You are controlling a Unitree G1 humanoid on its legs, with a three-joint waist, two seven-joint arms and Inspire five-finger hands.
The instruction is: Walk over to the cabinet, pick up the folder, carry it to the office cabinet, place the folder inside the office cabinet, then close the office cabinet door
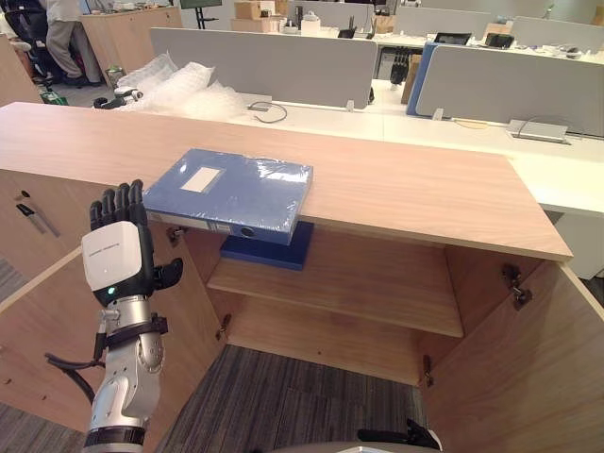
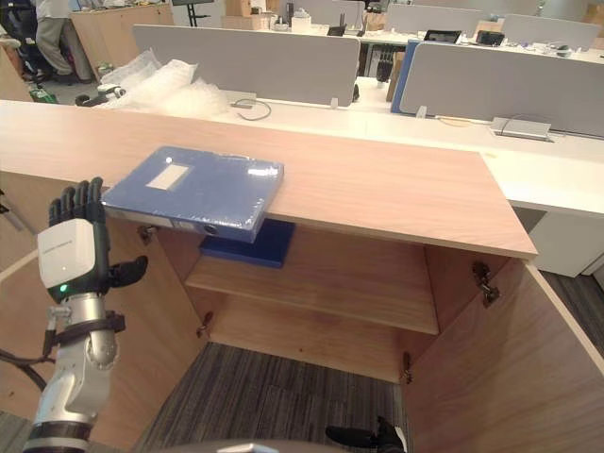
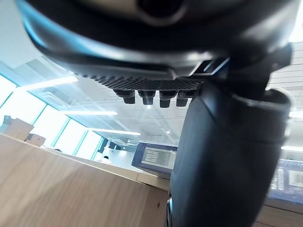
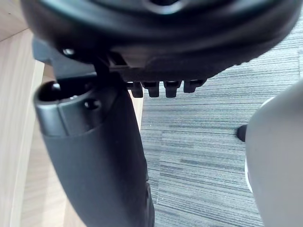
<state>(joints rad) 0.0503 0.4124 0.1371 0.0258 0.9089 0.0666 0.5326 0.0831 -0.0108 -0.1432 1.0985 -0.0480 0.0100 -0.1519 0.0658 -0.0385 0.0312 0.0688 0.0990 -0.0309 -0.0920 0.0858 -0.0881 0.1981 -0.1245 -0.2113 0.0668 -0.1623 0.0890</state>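
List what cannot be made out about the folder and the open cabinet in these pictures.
Dark blue item on the shelf: left eye view, mostly hidden under the overhanging folder; what it is cannot be told.
Folder's label: both eye views, too small to read.
Folder's spine: left wrist view, middle hidden by the left hand.
Left cabinet door: left eye view, cut off by the picture's left edge.

Blue folder [image 1: 231, 192] flat, seemingly overhanging cabinet [image 1: 396, 189]

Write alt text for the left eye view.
A blue folder lies flat on the wooden cabinet top, overhanging its front edge above the open compartment. The robot's left hand is raised open below and left of it, not touching.
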